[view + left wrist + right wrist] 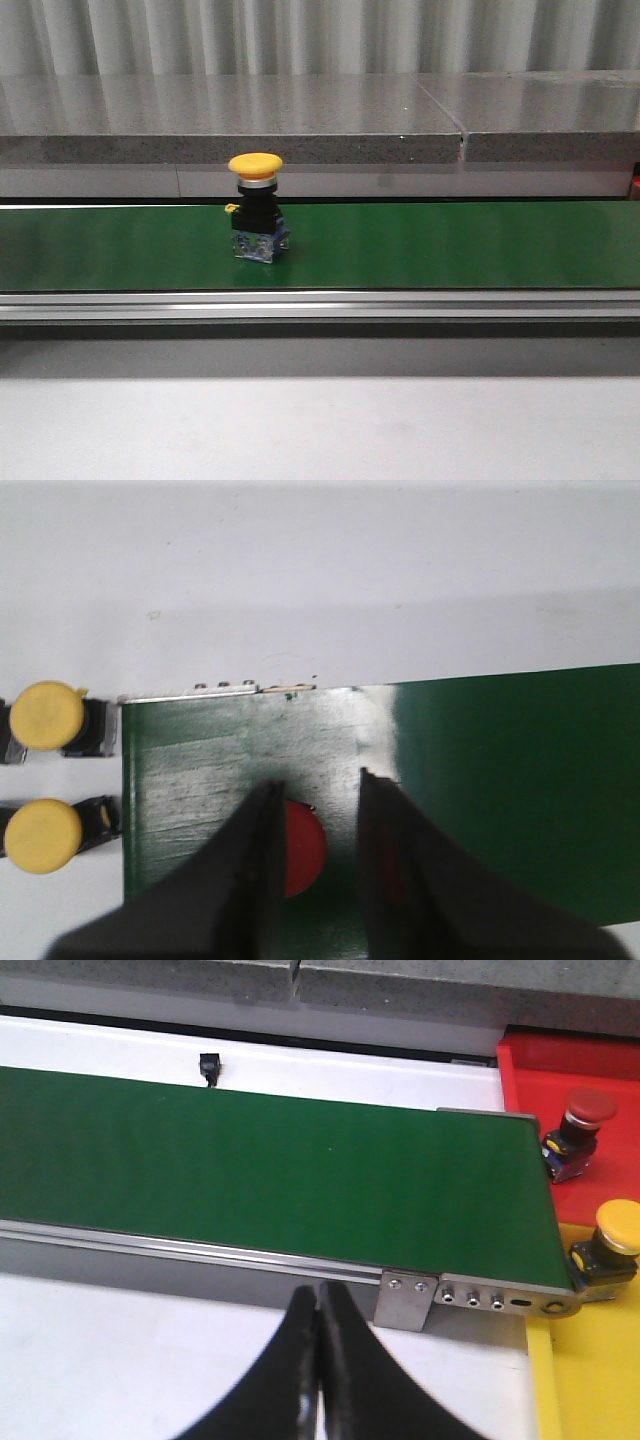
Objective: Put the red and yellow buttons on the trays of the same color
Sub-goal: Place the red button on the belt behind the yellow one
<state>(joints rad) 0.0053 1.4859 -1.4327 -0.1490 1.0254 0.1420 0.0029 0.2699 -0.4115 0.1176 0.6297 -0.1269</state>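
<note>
A yellow mushroom-capped push button (256,205) stands upright on the green conveyor belt (450,245), left of centre in the front view. The left hand (318,855) hangs released over the belt's end, fingers either side of a red-capped button (303,848) but not visibly gripping. The right hand (318,1360) is clenched on nothing beside the belt. Judgement: the buttons are rigid, light and top-heavy; grip the black body below the smooth cap.
</note>
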